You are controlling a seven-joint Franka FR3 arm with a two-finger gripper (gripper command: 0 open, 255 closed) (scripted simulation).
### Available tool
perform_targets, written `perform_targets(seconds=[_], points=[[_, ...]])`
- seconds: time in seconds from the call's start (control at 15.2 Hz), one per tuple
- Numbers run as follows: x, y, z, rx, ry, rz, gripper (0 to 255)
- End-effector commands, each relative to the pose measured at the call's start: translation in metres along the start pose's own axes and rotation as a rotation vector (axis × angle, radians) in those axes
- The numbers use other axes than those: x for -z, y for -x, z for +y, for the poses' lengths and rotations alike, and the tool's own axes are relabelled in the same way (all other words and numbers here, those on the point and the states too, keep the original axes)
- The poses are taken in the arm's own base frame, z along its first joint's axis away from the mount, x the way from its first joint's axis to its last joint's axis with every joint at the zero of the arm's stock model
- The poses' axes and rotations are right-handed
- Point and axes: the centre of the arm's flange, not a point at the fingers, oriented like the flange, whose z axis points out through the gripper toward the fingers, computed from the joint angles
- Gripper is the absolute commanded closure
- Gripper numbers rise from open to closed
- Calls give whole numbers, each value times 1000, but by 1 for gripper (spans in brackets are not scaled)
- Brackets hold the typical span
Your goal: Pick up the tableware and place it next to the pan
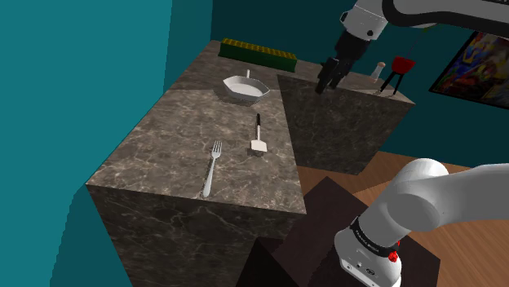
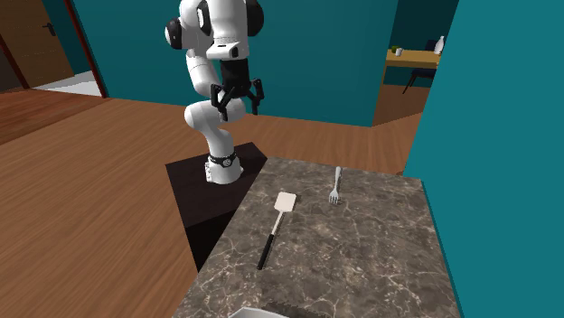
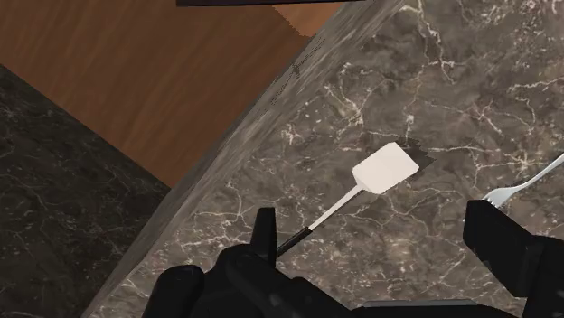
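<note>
The worktop (image 1: 175,134) lies well below the fingers (image 3: 264,237), which stand spread apart with nothing between them, hanging high near its edge. The pan (image 1: 245,87), white, sits partway along the worktop, just past the spatula's handle. The spatula (image 3: 384,167) lies under the gap between them, its dark handle running towards one finger. The fork (image 3: 522,187), the thing to lift, lies flat just beyond the other finger, past the spatula.

The step in hand looks like the approach. To do it well, I would carry the fingers across until the fork's handle sits midway between them, turn the wrist so they straddle its narrow width, then drop almost to the worktop before closing. A thin, flat handle will likely slip from a shallow pinch, and the spatula is near enough to be nudged.
</note>
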Motion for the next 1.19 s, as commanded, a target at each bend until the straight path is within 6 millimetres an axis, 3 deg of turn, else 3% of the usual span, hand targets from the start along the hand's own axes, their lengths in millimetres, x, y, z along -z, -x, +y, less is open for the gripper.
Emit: perform_targets(seconds=[0.0,0.53,1.12], points=[[0,0,0,0,0,0,0],[-65,-19,-83,-221,12,-19,0],[-141,-60,-168,-470,25,-40,0]])
